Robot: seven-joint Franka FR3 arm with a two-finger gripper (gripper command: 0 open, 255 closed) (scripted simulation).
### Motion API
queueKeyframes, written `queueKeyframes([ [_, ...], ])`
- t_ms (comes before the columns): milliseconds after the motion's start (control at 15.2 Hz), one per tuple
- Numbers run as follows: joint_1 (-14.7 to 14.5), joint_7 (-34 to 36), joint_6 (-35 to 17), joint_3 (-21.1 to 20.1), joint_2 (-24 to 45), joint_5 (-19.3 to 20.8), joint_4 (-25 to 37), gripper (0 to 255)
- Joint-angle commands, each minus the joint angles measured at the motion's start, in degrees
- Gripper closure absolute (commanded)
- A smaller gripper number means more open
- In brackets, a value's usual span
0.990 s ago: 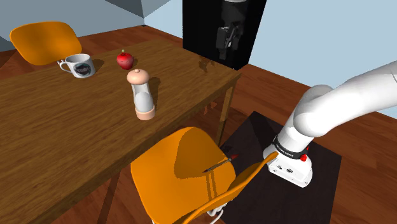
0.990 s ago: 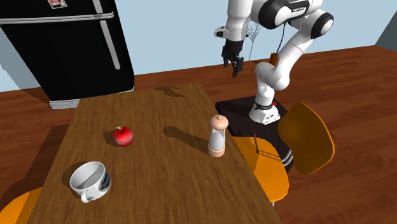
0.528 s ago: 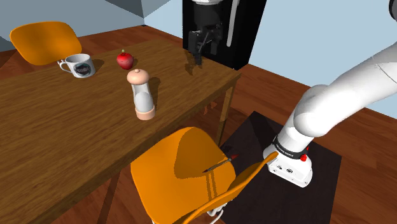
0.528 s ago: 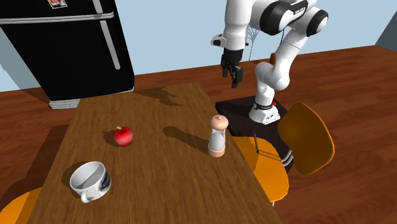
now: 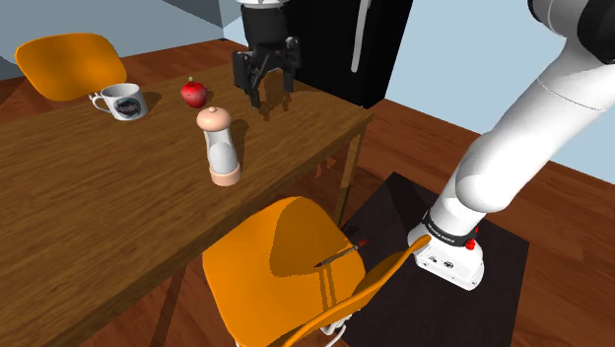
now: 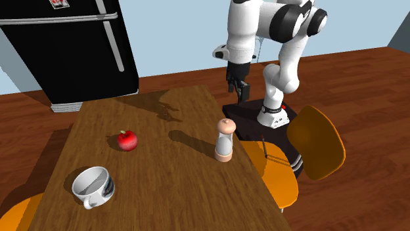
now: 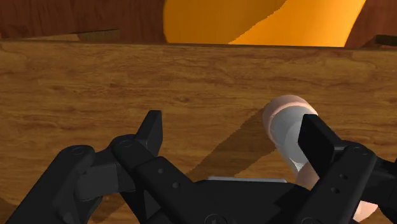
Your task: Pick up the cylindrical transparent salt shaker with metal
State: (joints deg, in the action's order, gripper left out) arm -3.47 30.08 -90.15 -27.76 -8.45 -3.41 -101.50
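Stand: lower right of the shoulder view; carries the white arm.

Near chair: orange, drawn up at the desk's near edge.

Desk: brown wood grain; bears the shaker, apple and mug.

Shaker: the task's thing.
- Stands upright on the desk, near the edge by the near chair.
- Pinkish cap and base, pale body.
- Untouched, not lifted.
- In the wrist view, sits under the pincer, partly behind one finger and off the middle of the gap.

Pincer: black.
- Hangs in the air over the desk, just beyond the shaker and above the level of its cap.
- Fingers spread wide, clasping nothing.

Apple: red, farther along the desk, well apart from the shaker.

Mug: white, beside the apple, close to the far chair.

Fridge: black, behind the desk.

Progress: judged early.
- Done, by the look of it: pincer near the shaker and open.
- Left: centre the gap on the shaker, descend round its body, close, raise it clear of the desk.
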Motion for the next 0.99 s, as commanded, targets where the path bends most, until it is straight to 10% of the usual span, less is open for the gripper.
queueKeyframes([
  [0,-0.7,3.7,0.2,-1.8,4.6,1.3,4.4,0],
  [462,-6.6,15.1,3.7,-5.5,22.5,8.9,23.9,0],
  [924,-5.8,14.6,-2.3,-5.1,21.1,8.0,16.6,0],
])
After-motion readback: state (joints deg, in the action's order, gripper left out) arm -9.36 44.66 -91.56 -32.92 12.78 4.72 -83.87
